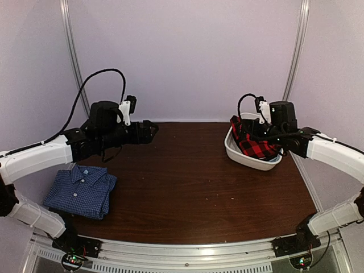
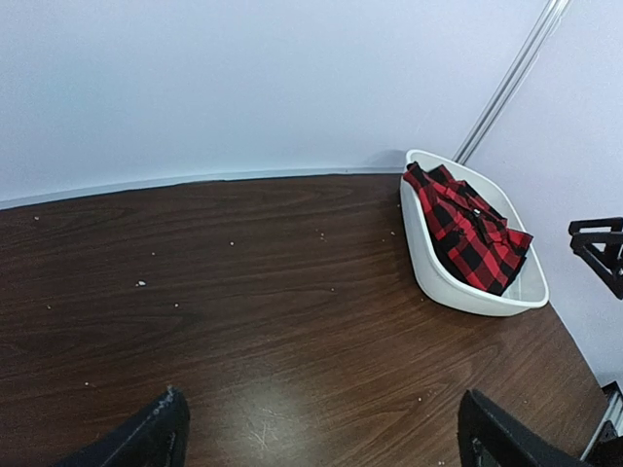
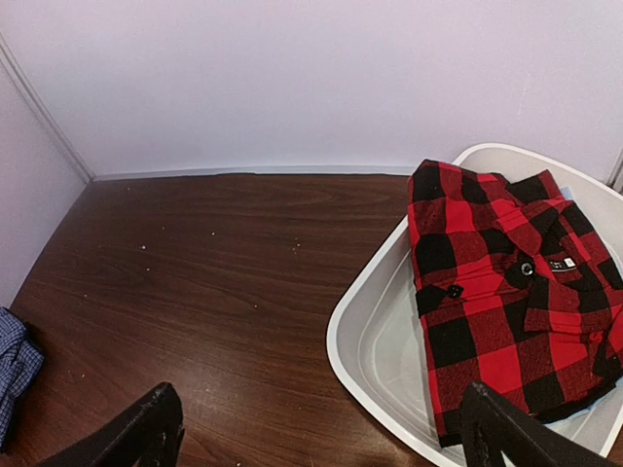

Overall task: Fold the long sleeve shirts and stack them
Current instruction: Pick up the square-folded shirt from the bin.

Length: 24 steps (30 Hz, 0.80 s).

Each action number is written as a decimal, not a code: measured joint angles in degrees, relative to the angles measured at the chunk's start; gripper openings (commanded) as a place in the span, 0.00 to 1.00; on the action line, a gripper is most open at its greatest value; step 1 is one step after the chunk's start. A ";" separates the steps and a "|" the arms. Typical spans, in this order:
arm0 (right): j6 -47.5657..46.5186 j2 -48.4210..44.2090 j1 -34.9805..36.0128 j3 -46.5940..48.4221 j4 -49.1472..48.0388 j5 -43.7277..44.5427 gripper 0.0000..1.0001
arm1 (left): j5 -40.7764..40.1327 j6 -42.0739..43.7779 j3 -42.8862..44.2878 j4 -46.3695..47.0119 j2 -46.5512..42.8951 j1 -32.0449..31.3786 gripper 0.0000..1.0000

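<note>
The left tool [image 2: 326, 436] and right tool [image 3: 321, 433] gape wide, both empty. The plaid shirt [image 3: 496, 292] lies in the white tub [image 3: 362, 321] at upper right. The blue shirt [image 1: 81, 190] sits folded at lower left of the bench [image 1: 182, 182]. Best pinch the plaid's top layer near the collar and lift it clear of the rim.

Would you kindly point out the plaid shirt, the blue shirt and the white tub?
plaid shirt [image 3: 487, 321]: right wrist view, middle of its front.
blue shirt [image 1: 79, 192]: top external view, centre of the folded body.
white tub [image 2: 419, 248]: left wrist view, its left outer wall.
</note>
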State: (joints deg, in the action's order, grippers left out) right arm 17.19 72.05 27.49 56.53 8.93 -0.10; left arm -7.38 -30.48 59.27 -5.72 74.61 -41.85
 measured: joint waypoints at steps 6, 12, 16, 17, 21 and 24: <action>0.15 1.18 -0.02 1.07 0.74 2.03 1.00 | -0.15 0.00 0.02 -0.02 0.42 0.00 0.98; 0.26 5.81 -1.57 4.37 1.62 3.98 1.00 | -0.48 0.02 0.02 -0.13 0.42 0.00 0.98; 1.05 10.32 -6.36 6.69 1.49 3.98 1.00 | -0.70 0.22 0.13 -0.48 0.42 0.00 0.98; 1.22 12.20 -8.04 7.69 1.51 3.91 1.00 | -0.76 0.28 0.20 -0.52 0.42 0.00 0.98; 1.51 19.23 -12.20 10.67 1.31 3.30 1.00 | -0.96 0.44 0.28 -0.66 0.42 0.00 0.98; 2.19 24.70 -14.43 12.15 1.07 2.60 1.00 | -1.07 0.46 0.28 -0.94 0.42 0.00 0.98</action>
State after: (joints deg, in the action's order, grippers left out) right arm 19.38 96.75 13.06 68.69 10.00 2.50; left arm -8.45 -30.02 59.55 -6.66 75.02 -41.85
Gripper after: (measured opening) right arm 0.997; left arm 0.976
